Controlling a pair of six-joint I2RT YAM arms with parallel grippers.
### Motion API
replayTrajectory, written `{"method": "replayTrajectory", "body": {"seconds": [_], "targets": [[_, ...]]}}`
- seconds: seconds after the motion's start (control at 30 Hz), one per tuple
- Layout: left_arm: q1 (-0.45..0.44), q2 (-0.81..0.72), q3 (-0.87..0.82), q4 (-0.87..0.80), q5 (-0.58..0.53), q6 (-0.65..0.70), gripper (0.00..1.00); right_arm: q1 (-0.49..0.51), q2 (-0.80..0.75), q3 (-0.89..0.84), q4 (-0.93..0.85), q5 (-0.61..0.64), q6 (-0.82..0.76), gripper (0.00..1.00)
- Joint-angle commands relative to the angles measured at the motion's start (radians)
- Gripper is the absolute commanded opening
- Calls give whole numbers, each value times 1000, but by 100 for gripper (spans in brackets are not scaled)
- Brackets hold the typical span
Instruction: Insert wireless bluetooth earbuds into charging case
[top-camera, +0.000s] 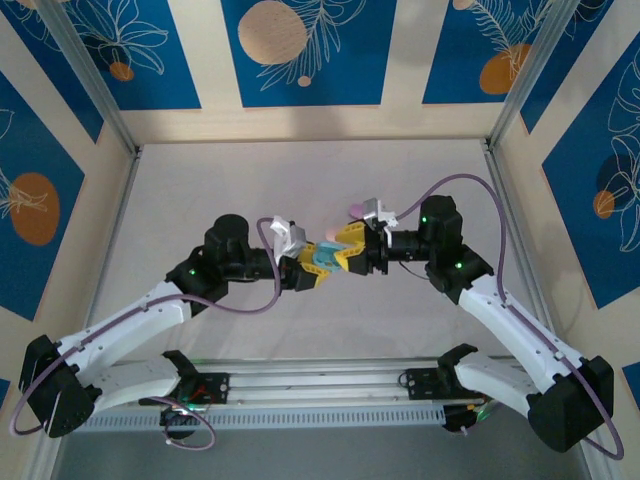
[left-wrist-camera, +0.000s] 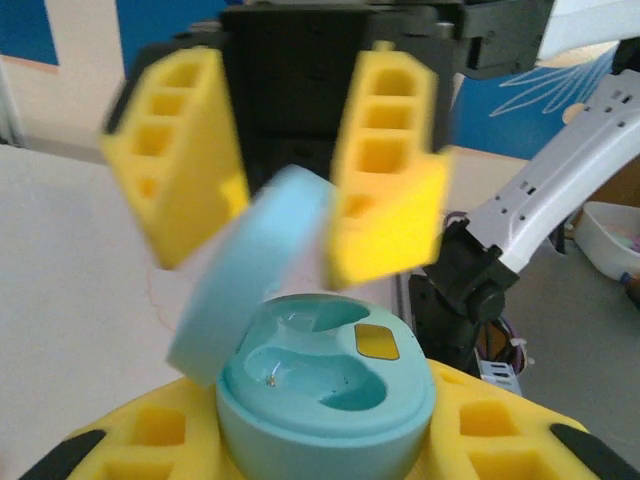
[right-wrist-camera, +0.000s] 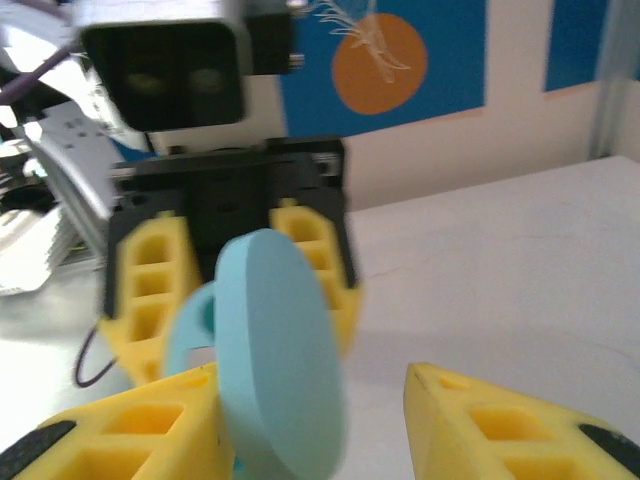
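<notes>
Your left gripper (left-wrist-camera: 320, 440) clamps the open charging case (left-wrist-camera: 320, 385). Your right gripper (left-wrist-camera: 290, 235) gapes around its lid (left-wrist-camera: 250, 270); fetch an earbud next.

We have both arms bent inward, tips meeting; left gripper (top-camera: 307, 271) clamps case (left-wrist-camera: 322, 415), right gripper (top-camera: 344, 255) jaws apart.

The charging case (left-wrist-camera: 325, 400) sits in the left gripper (top-camera: 305, 274) above mid-bench (top-camera: 200, 180); its lid (left-wrist-camera: 255, 275) stands between the jaws of the right gripper (top-camera: 346, 250).
</notes>
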Motion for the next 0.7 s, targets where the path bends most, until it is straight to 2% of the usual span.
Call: {"method": "replayTrajectory", "body": {"seconds": [0.0, 0.2, 0.33, 0.4, 0.53, 0.6, 0.67], "targets": [[-8, -9, 23, 7, 55, 11, 25, 4, -11, 19, 10, 99, -11, 46], [-9, -3, 21, 18, 56, 2, 25, 31, -11, 26, -9, 128, -54, 39], [-12, -1, 19, 23, 46, -1, 25, 50, -11, 42, -37, 59, -86, 37], [-11, 0, 12, 33, 31, -4, 25, 59, -12, 49, -49, 67, -92, 37], [-13, -2, -8, 79, 36, -24, 26, 60, -11, 69, -84, 67, -112, 24], [-12, -1, -9, 76, 34, -23, 26, 61, -10, 78, -99, 56, -112, 27], [-13, -3, -11, 76, 30, -20, 26, 61, -12, 87, -114, 64, -112, 36]]}}
